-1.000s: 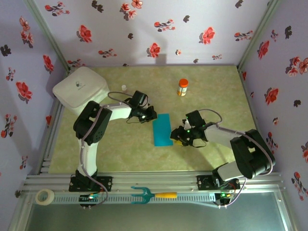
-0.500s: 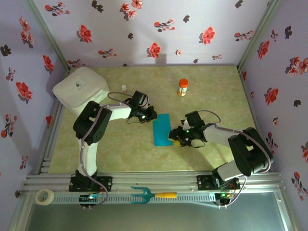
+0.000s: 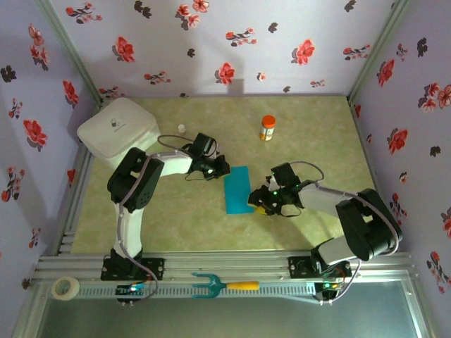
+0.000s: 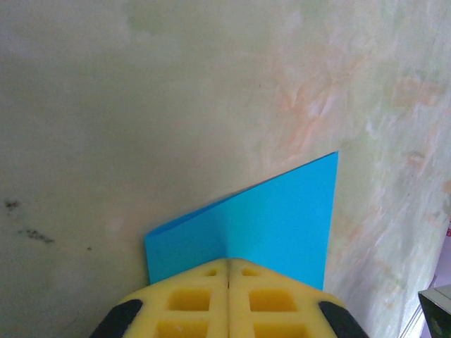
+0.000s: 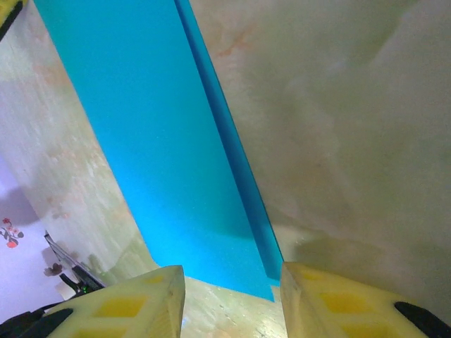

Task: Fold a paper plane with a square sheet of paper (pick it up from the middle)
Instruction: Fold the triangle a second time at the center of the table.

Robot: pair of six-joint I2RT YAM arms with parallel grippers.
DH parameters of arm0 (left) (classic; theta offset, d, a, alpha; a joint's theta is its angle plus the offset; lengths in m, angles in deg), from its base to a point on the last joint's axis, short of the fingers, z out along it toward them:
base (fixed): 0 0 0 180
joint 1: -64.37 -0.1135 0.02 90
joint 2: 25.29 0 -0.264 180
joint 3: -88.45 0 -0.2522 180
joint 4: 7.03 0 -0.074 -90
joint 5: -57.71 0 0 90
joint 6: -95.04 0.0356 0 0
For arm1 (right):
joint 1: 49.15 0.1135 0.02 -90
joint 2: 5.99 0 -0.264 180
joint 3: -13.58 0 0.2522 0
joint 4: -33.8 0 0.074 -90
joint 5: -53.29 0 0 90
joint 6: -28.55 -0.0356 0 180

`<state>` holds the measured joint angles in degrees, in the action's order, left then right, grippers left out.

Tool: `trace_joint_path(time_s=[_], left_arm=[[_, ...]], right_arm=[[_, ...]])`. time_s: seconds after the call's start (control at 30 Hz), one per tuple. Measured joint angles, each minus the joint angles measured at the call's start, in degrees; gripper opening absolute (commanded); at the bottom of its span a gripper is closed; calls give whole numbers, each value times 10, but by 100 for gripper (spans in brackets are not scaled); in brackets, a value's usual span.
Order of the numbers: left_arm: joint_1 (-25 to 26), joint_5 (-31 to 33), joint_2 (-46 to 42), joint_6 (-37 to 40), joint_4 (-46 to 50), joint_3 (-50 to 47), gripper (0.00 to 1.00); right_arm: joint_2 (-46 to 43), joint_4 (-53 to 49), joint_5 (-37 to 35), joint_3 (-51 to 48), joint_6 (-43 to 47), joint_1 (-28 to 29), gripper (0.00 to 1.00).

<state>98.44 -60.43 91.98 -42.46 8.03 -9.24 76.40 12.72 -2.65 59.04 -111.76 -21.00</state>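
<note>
The square sheet of paper (image 3: 237, 190) lies on the table folded in half, a teal-blue rectangle with no plane shape. My left gripper (image 3: 221, 169) is shut, its yellow tips (image 4: 228, 262) resting on the paper's far left corner (image 4: 282, 218). At the paper's near right edge my right gripper (image 3: 259, 201) hangs low and open. In the right wrist view its two fingers (image 5: 232, 282) straddle the near corner of the paper (image 5: 155, 127), where the two layers show along the right edge. Nothing is between these fingers.
A white rounded box (image 3: 118, 130) stands at the back left, with a small white cap (image 3: 181, 128) beside it. An orange bottle (image 3: 268, 128) stands behind the paper. A teal pronged tool (image 3: 211, 285) and a tape roll (image 3: 65, 287) lie on the front rail.
My right gripper has edged slightly left toward the paper's edge. The left gripper and the paper have stayed put.
</note>
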Motion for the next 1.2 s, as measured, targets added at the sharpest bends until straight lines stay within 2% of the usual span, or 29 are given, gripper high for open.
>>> trace_joint_path(time_s=[0.2,0.67,1.2], left_arm=[[0,0,0,0,0,0,8],[0,0,0,0,0,0,8],[0,0,0,0,1,0,8]], right_arm=[[0,-11,1,0,4,0,40],[13,43,24,-7,-14,0,39],[1,2,21,-10,3,0,39]])
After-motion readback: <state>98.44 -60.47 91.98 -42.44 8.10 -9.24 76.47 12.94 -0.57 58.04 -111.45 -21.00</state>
